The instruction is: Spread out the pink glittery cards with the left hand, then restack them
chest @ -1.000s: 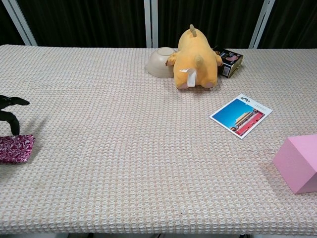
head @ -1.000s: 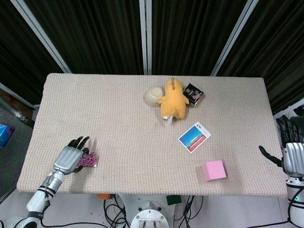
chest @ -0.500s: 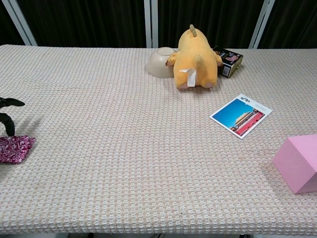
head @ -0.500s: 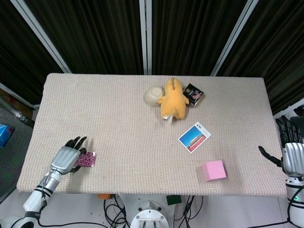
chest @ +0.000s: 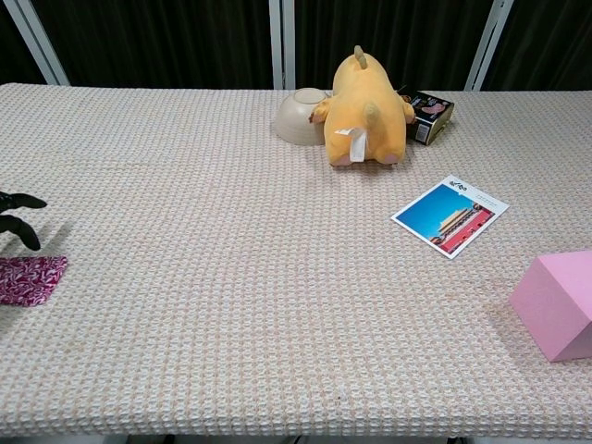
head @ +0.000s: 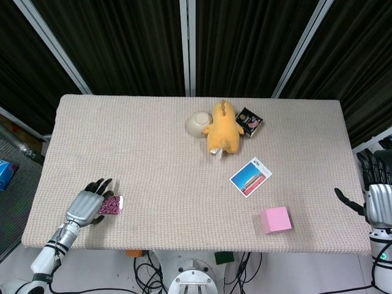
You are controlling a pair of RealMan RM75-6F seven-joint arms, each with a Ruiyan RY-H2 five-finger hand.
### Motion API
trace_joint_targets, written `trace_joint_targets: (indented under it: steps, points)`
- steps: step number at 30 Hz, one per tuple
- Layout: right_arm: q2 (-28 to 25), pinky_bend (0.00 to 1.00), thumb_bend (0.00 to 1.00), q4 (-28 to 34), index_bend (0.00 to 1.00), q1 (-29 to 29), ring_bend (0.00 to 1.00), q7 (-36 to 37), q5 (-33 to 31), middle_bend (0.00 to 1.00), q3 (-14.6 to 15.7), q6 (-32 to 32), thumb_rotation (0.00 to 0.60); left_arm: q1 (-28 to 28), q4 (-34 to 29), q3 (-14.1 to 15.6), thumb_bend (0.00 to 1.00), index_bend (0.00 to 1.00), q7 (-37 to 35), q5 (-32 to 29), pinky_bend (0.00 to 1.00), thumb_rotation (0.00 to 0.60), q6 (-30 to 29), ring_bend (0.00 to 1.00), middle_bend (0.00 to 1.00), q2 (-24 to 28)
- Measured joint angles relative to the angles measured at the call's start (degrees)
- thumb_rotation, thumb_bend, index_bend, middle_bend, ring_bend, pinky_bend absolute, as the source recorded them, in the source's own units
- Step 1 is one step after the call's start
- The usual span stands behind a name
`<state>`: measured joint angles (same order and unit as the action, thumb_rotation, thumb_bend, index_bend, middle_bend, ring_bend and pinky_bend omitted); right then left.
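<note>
The pink glittery cards [head: 112, 206] lie in a small flat stack near the table's front left corner; in the chest view the cards [chest: 30, 279] show at the far left edge. My left hand [head: 87, 205] lies palm down on the table with its fingers apart, fingertips [chest: 17, 228] at the left side of the stack, partly covering it. Whether the stack is fanned I cannot tell. My right hand [head: 376, 196] hangs off the table's right edge, fingers spread, holding nothing.
A yellow plush toy [head: 222, 127] lies at the back centre beside a beige bowl [head: 198, 123] and a small dark packet [head: 249, 121]. A postcard [head: 250, 177] and a pink cube [head: 275, 220] sit at the front right on the woven table cover [head: 153, 159].
My left hand has drawn back slightly toward the front left corner, and the pink cards have hardly moved. The right hand has not moved.
</note>
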<state>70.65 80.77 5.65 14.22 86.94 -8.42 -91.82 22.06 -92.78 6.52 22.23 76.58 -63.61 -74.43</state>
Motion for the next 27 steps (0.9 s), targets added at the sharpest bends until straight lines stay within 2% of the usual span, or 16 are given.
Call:
trace_joint_targets:
  steps: [7, 18, 27]
  points:
    - [0.35, 0.0, 0.46, -0.24, 0.0, 0.19, 0.0, 0.01, 0.06, 0.0, 0.14, 0.41, 0.6, -0.67, -1.95, -0.15, 0.2, 0.18, 0.93, 0.56, 0.15, 0.6, -0.79, 0.0, 0.0, 0.88]
    - [0.06, 0.0, 0.46, -0.17, 0.0, 0.27, 0.0, 0.07, -0.05, 0.0, 0.0, 0.47, 0.6, 0.86, -2.64, -1.61, 0.2, 0.26, 2.06, -1.02, 0.15, 0.6, 2.48, 0.0, 0.0, -0.01]
    - [0.3, 0.0, 0.46, -0.6, 0.0, 0.36, 0.0, 0.29, -0.01, 0.0, 0.12, 0.68, 0.6, 1.38, -1.96, -2.4, 0.2, 0.26, 3.67, -4.31, 0.14, 0.6, 4.07, 0.0, 0.0, -0.57]
